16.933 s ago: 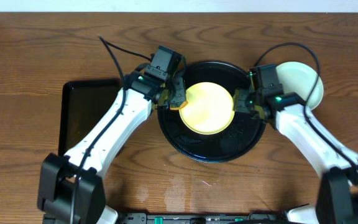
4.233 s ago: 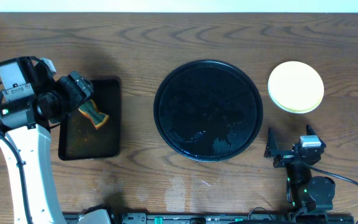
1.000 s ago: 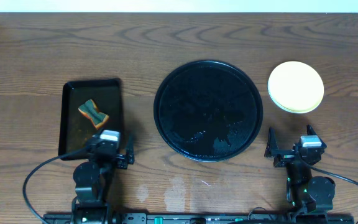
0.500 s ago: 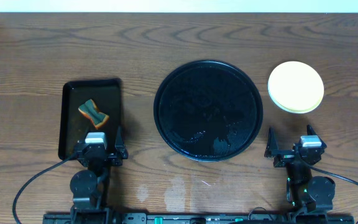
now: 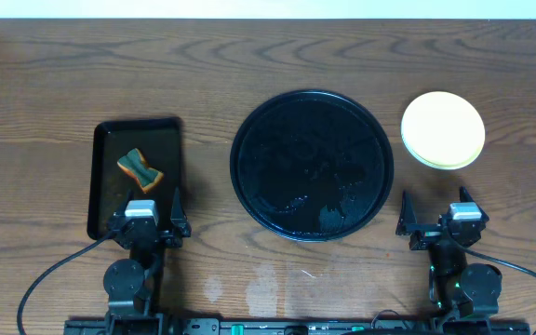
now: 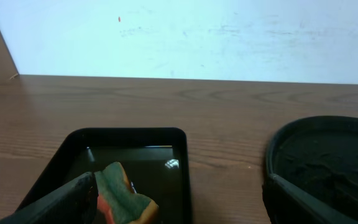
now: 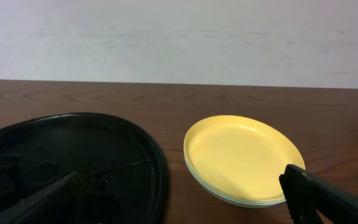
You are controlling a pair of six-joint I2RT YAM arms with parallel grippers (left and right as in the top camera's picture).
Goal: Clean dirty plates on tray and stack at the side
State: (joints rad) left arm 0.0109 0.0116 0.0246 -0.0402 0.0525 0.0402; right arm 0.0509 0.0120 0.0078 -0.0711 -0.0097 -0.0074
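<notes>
Overhead: we find the stacked pale round plates (image 5: 443, 129) (yellow uppermost) near the far right corner, just beside the glossy black round tray (image 5: 311, 166) at centre. Left wrist: left gripper (image 6: 180, 186) jaws wide, empty. Right wrist: right gripper (image 7: 182, 177) jaws wide, empty.

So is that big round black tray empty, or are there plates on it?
Empty: the tray shows only its bare glossy surface. The plates sit stacked beside it on the table, yellow one on top.
</notes>
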